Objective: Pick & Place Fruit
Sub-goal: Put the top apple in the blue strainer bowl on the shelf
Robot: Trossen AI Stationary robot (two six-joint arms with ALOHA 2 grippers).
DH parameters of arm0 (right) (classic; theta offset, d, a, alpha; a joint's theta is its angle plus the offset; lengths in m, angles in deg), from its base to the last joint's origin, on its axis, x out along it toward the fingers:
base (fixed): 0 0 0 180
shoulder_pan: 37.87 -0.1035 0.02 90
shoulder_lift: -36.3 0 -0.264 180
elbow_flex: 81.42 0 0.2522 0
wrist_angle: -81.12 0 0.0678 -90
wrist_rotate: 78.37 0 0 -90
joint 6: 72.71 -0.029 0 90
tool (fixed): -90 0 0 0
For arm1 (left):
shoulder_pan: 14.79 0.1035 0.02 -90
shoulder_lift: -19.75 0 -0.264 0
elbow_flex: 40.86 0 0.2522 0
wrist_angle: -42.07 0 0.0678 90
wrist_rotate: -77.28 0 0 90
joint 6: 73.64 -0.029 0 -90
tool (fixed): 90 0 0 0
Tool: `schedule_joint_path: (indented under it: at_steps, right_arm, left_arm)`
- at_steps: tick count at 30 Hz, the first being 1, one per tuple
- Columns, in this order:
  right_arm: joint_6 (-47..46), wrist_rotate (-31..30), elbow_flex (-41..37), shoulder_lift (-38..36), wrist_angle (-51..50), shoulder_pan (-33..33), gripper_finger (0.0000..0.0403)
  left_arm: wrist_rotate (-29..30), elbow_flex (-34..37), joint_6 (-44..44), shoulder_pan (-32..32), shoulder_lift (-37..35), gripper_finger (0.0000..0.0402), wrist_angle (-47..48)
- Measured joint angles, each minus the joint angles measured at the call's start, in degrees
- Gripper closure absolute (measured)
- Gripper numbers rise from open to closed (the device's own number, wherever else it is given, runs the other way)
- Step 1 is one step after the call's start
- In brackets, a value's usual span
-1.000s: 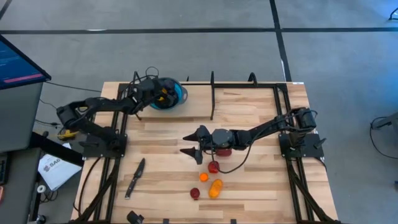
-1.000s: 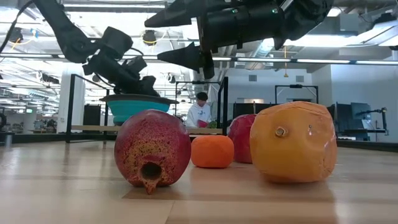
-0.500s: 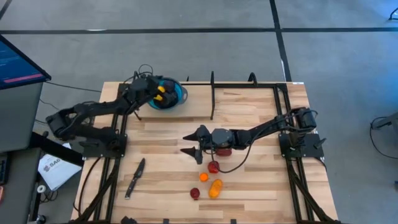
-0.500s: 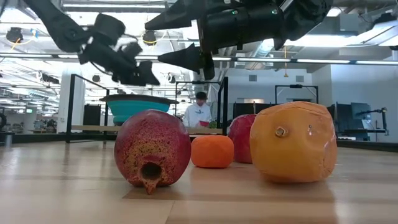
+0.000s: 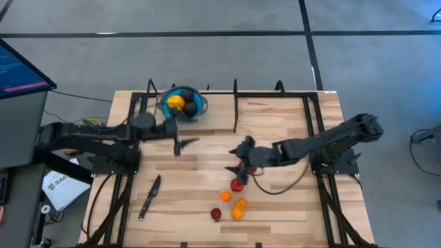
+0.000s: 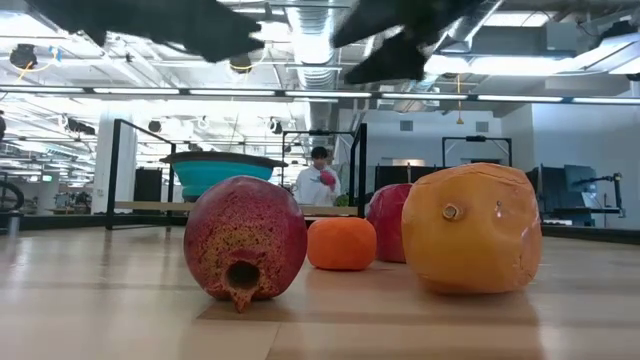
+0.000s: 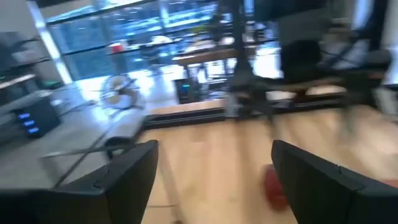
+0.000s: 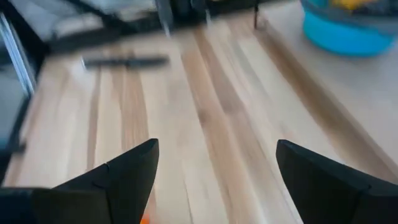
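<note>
Both wrist views are smeared by motion blur. In the left wrist view a red fruit is half hidden behind one dark finger. In the low view, the arms above the blue bowl show only as dark blurs cut off by the top edge.

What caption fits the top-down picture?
Blue bowl holds fruit; five fruits wait near the right gripper.

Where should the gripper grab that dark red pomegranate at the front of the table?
Grip the pomegranate across its round middle, coming straight down from above. Its crown points sideways along the table, and the small orange fruit sits apart from it, leaving the sides free.
</note>
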Motion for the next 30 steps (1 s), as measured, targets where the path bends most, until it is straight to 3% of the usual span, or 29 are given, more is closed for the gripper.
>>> schedule_joint_path:
  at_steps: [7, 11, 17, 26, 30]
  right_arm:
    - [-6.02, 0.99, 0.00, -3.74, -21.35, -4.11, 0.0085]
    - [-0.92, 3.34, 0.02, -1.25, -27.25, -3.22, 0.0085]
    - [6.05, 6.28, -0.13, 6.72, -31.05, 0.28, 0.0085]
    - [11.79, 9.31, 0.00, 16.41, -26.24, 4.51, 0.0087]
    - [13.91, 9.51, 0.03, 17.88, -22.31, 4.43, 0.0112]
  left_arm:
    - [11.19, 0.00, 0.11, -16.87, 6.52, 0.0100, 0.01]
    - [16.73, 0.00, 0.54, -22.51, 10.96, 0.0101, -0.01]
    - [20.37, 0.00, 6.05, -24.46, 15.52, 0.0101, -0.12]
    - [20.47, 0.00, 7.69, -24.42, 16.42, 0.0100, -0.17]
    - [20.47, 0.00, 7.69, -24.42, 16.42, 0.0100, -0.30]
